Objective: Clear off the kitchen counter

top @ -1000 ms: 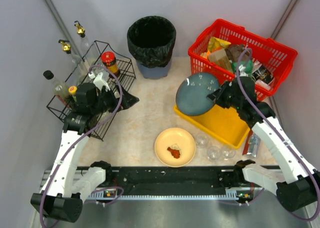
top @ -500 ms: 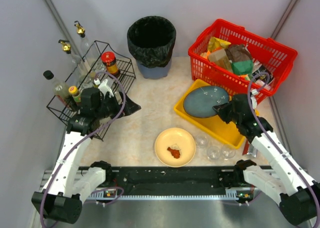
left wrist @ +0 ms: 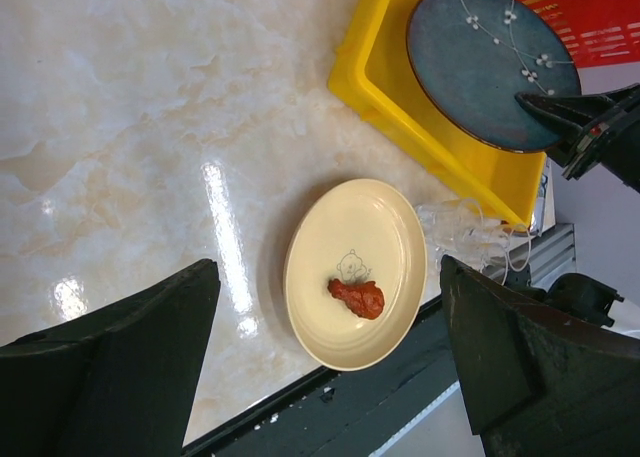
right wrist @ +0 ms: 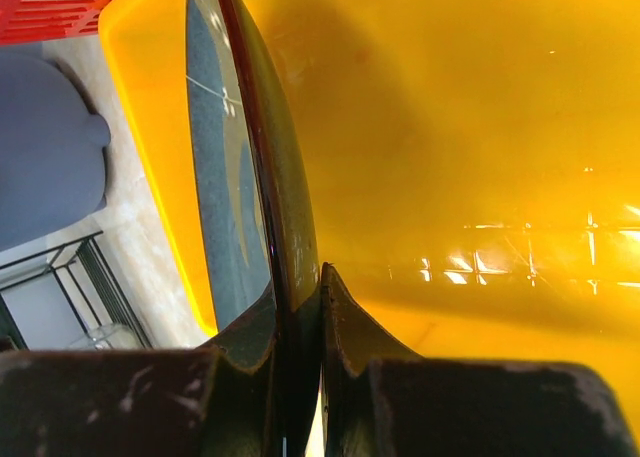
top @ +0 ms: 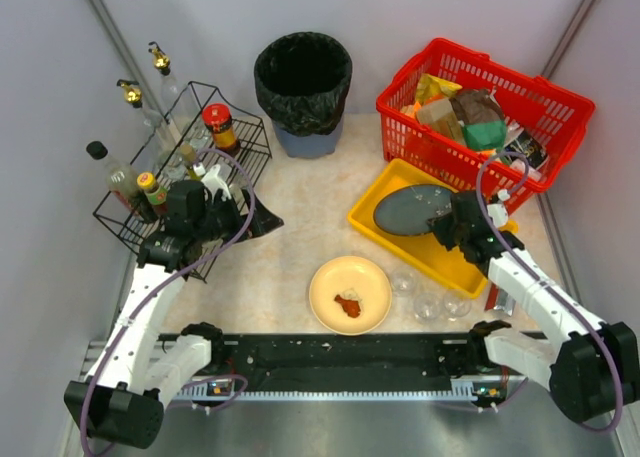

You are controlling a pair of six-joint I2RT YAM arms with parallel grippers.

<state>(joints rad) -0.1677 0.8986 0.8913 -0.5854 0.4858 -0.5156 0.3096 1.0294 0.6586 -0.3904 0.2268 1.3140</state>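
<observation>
Yellow plastic tray (top: 366,220) holds a tilted blue-grey plate (top: 410,209) flecked with small white blossoms. The right gripper (right wrist: 298,295) is clamped on the plate's rim, one finger on each face. The left gripper (left wrist: 328,265) has its fingers spread wide and grasps nothing. It hovers over the kitchen counter (top: 300,227), the marbled beige top under everything, beside the black wire rack (top: 232,173). On the counter a cream plate (left wrist: 345,247) printed with a small outline cartoon carries a red morsel (left wrist: 357,298). Bottle labels in the rack are too small to read.
</observation>
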